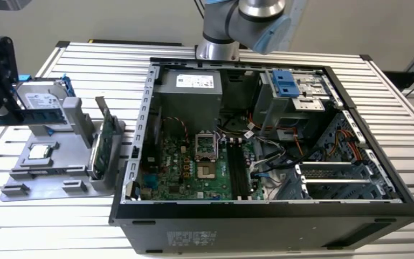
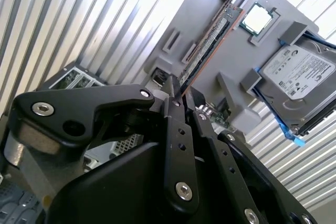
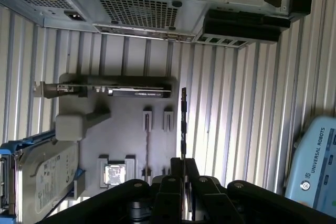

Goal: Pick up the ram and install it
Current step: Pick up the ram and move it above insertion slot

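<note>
The ram (image 2: 210, 45) is a slim green-blue stick with dark chips, and my gripper (image 2: 176, 95) is shut near the middle of it. In the first wrist view the ram (image 3: 183, 124) shows edge-on, sticking out from the black fingers (image 3: 168, 192) over the edge of the grey holder (image 3: 121, 129). In the exterior view my gripper (image 1: 9, 110) hangs at the far left, holding the ram (image 1: 45, 115) roughly level in front of the hard drive (image 1: 38, 100). The open computer case (image 1: 131, 178) lies to the exterior view's right, its motherboard's long black memory slots (image 1: 239, 167) facing up.
The grey holder (image 1: 49, 178) carries a hard drive in a blue frame (image 2: 299, 77), a square processor (image 1: 38, 152) and an upright green expansion card (image 1: 103, 145). Cables, a power supply (image 1: 192, 91) and drive bays (image 1: 293, 91) crowd the case. The ribbed metal table (image 1: 84, 65) surrounds everything.
</note>
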Available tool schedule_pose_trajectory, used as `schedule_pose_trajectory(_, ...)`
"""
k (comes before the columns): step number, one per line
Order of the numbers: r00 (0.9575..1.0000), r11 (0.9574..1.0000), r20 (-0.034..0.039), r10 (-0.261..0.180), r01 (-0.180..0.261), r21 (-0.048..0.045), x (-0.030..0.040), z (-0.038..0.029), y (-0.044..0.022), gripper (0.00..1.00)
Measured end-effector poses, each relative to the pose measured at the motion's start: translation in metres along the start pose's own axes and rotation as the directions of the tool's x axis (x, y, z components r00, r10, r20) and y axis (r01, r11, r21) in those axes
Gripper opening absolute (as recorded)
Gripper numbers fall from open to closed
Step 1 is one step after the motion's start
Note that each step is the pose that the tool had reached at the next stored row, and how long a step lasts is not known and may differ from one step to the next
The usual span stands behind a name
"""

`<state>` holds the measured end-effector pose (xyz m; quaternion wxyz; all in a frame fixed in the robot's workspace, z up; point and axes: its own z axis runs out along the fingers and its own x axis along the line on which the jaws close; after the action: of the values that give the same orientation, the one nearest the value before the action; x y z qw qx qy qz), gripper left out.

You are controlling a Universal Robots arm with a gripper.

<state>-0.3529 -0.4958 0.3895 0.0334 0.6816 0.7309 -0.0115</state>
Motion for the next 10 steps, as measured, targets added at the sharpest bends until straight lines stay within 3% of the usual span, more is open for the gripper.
schedule_pose_trajectory(10,1.0,1.0,0.0,0.0,0.0,0.0,-0.0008,0.0004,0.0118,0.0)
